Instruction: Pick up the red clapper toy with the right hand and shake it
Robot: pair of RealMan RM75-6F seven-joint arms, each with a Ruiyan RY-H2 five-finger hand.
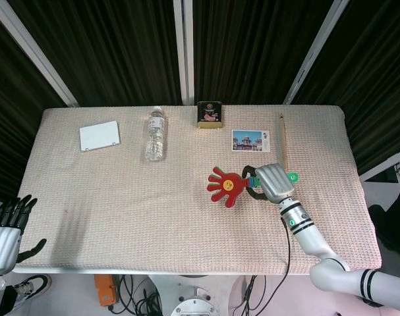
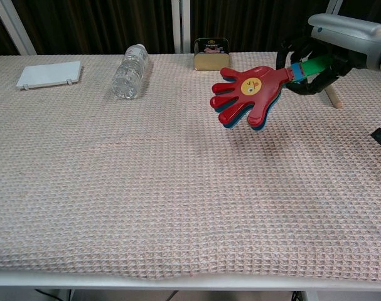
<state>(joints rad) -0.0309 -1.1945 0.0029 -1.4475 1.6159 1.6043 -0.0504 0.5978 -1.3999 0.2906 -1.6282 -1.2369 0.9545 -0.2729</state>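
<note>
My right hand [image 1: 271, 180] [image 2: 341, 39] grips the green handle of the red clapper toy [image 1: 226, 186] [image 2: 248, 95]. The toy is shaped like a red palm with a yellow face, blue and green layers beneath it. It is held above the cloth right of centre, lying nearly flat and pointing toward the table's middle. The handle's green end [image 1: 291, 176] sticks out past the hand. My left hand [image 1: 7, 227] hangs off the table's front left corner, fingers spread and holding nothing; it shows only in the head view.
Along the far edge lie a white box [image 1: 99, 136] [image 2: 49, 74], a plastic bottle on its side [image 1: 155, 135] [image 2: 129, 71], a small tin [image 1: 209, 114] [image 2: 211, 53], a postcard [image 1: 250, 140] and a wooden stick [image 1: 283, 140]. A black cable [image 1: 285, 243] trails from the right wrist.
</note>
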